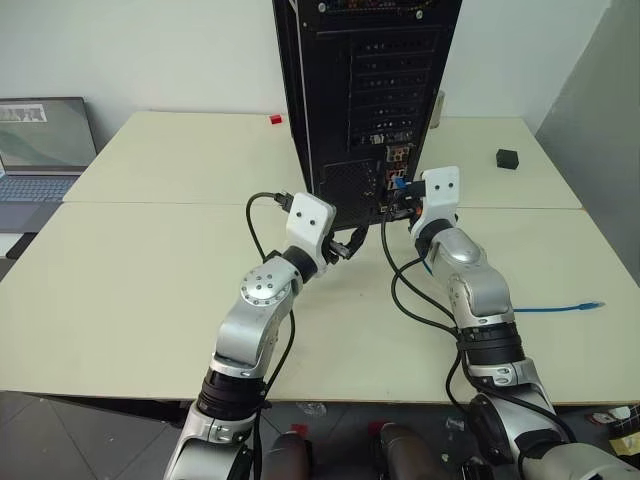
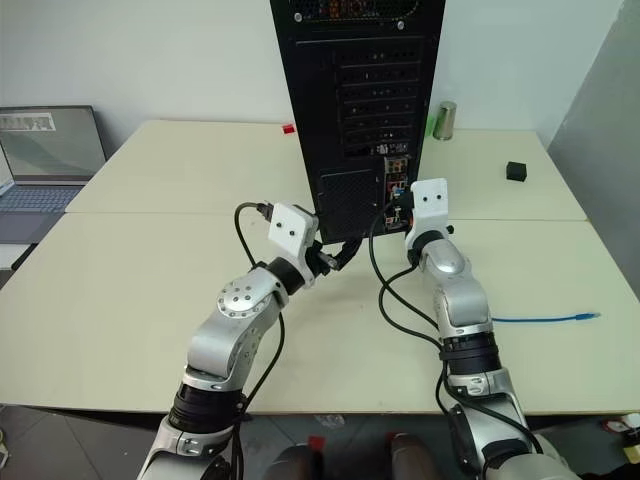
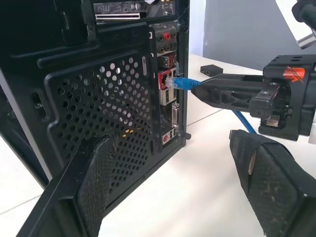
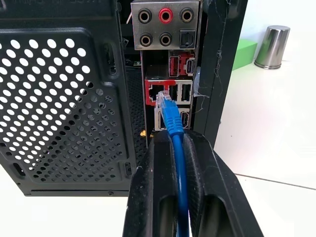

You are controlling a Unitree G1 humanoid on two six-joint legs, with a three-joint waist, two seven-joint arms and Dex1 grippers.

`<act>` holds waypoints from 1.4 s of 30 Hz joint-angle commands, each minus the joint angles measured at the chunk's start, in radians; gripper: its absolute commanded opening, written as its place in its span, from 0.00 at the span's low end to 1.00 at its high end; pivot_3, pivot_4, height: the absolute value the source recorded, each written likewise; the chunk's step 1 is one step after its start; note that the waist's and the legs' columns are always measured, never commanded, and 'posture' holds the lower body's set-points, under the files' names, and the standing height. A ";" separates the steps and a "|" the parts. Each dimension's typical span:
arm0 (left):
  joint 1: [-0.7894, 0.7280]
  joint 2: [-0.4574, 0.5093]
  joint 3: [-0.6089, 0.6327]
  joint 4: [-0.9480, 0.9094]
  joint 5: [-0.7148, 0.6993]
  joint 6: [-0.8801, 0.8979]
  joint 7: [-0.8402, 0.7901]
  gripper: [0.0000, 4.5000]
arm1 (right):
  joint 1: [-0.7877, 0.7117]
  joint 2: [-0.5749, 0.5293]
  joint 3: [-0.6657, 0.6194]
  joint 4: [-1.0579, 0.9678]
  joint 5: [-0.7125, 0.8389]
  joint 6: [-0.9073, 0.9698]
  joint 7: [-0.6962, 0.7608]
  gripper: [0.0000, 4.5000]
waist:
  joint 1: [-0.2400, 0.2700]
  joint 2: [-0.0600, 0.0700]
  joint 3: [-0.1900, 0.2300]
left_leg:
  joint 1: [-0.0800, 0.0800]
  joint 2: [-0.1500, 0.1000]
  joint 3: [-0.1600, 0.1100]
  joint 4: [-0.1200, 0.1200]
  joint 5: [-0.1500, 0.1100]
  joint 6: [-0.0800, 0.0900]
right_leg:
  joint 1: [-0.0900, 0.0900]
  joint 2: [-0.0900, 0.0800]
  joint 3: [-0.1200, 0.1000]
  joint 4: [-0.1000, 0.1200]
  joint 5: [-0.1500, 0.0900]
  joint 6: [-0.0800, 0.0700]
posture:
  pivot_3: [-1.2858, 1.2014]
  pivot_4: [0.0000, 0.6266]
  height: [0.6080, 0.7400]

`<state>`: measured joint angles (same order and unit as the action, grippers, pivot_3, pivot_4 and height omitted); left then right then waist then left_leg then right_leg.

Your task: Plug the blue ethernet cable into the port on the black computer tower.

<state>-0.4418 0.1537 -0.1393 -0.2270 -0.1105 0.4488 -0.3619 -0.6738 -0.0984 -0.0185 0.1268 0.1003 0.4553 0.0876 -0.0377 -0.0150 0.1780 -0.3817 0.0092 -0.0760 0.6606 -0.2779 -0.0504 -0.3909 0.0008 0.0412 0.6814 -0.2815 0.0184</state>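
The blue ethernet cable point(image 4: 174, 123) is being pinched by the right gripper point(image 4: 173, 143), its plug touching the red port on the black computer tower point(image 4: 64, 89). The left gripper point(image 3: 168, 182) is being held spread at the tower's seven o'clock, above the surface point(image 1: 150, 280).

The black computer tower point(image 4: 64, 98) is matt perforated metal; the blue ethernet cable point(image 4: 174, 123) smooth glossy plastic; the tabletop point(image 1: 150, 290) smooth matt cream; a brushed-metal cup point(image 4: 271, 47).

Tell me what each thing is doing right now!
blue cable: pinched near its plug, tip at the red-framed port, not seen fully in.
right gripper: shut on the cable.
left gripper: open, holding nothing.
computer tower: standing upright on the table.
laptop: lid open.
metal cup: standing upright.
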 commanded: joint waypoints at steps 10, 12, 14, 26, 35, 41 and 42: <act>0.012 0.023 -0.026 -0.034 0.012 -0.045 -0.012 0.85 | -0.042 0.024 -0.005 -0.071 0.022 0.008 0.007 0.00 | -0.003 0.000 0.000 | 0.000 0.000 0.000 0.000 0.000 0.000 | 0.000 0.000 0.000 0.000 0.000 0.000 | 0.52 0.24 1.00; 0.013 0.024 -0.024 -0.031 0.012 -0.046 -0.012 0.85 | -0.044 0.030 -0.016 -0.081 0.031 0.027 0.002 0.00 | -0.003 0.000 0.000 | 0.000 0.000 0.000 0.000 0.000 0.000 | 0.000 0.000 0.000 0.000 0.000 0.000 | 0.52 0.24 1.00; 0.013 0.025 -0.022 -0.028 0.012 -0.048 -0.011 0.85 | -0.048 0.036 -0.031 -0.096 0.043 0.057 -0.006 0.00 | -0.003 0.000 0.000 | 0.000 0.000 -0.001 0.000 0.000 0.000 | 0.000 0.000 0.000 0.000 0.000 0.000 | 0.52 0.24 1.00; 0.007 0.022 -0.022 -0.022 0.014 -0.046 -0.009 0.85 | -0.070 0.054 -0.058 -0.104 0.056 0.136 -0.049 0.00 | -0.002 0.000 0.000 | -0.001 0.000 -0.001 -0.001 0.000 0.000 | -0.001 0.000 0.000 0.000 0.000 0.000 | 0.52 0.24 1.00; 0.006 0.019 -0.018 -0.023 0.019 -0.045 -0.008 0.85 | -0.070 0.086 -0.075 -0.098 0.056 0.161 -0.105 0.00 | -0.002 0.000 0.000 | -0.001 0.000 -0.001 -0.001 0.000 0.000 | -0.001 0.000 0.000 0.000 0.000 0.000 | 0.52 0.24 1.00; 0.003 0.019 -0.017 -0.023 0.018 -0.046 -0.010 0.85 | -0.087 0.117 -0.069 -0.098 0.064 0.161 -0.113 0.00 | -0.002 0.000 0.000 | -0.001 0.000 -0.001 -0.001 0.000 0.000 | -0.001 0.000 0.000 0.000 0.000 0.000 | 0.52 0.24 1.00; 0.001 0.019 -0.017 -0.022 0.018 -0.044 -0.009 0.85 | -0.093 0.122 -0.068 -0.095 0.065 0.159 -0.113 0.00 | -0.002 0.000 0.000 | -0.001 0.000 -0.001 -0.001 0.000 0.000 | -0.001 0.000 0.000 0.000 0.000 0.000 | 0.52 0.24 1.00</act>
<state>-0.4246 0.1740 -0.1560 -0.2252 -0.0941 0.4253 -0.3736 -0.7290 0.0122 -0.0862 0.0674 0.1466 0.6242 -0.0240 -0.0395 -0.0147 0.1782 -0.3827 0.0093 -0.0769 0.6596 -0.2780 -0.0503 -0.3924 0.0008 0.0414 0.6811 -0.2815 0.0184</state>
